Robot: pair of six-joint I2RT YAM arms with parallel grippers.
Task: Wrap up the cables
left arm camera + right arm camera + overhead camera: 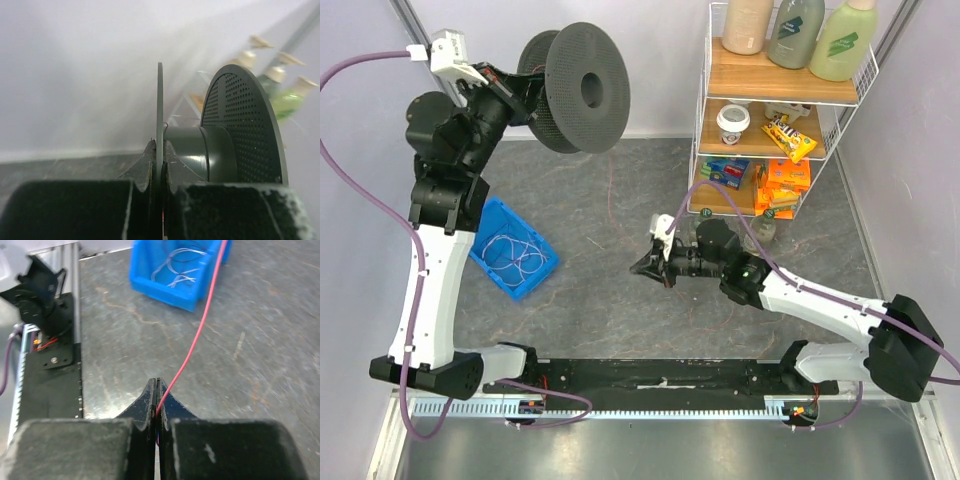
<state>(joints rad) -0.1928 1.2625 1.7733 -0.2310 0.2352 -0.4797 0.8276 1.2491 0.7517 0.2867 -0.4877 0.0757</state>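
The top view takes in the grey worktop. The spool is raised at the far left, and the blue bin holds looped cables. Only the left wrist view shows the left fingers clamped on the spool's thin flange. Only the right wrist view shows the right fingers pinched together on 1 red cable, which crosses the bin's corner.

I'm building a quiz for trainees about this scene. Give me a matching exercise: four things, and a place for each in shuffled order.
Things:
1. spool
2. red cable
3. pale cables
4. bottles

Places:
A. top shelf of the rack
B. pinched in the right gripper
C. inside the blue bin
D. clamped by one flange in the left gripper

Pairs: 1-D, 2-B, 3-C, 4-A
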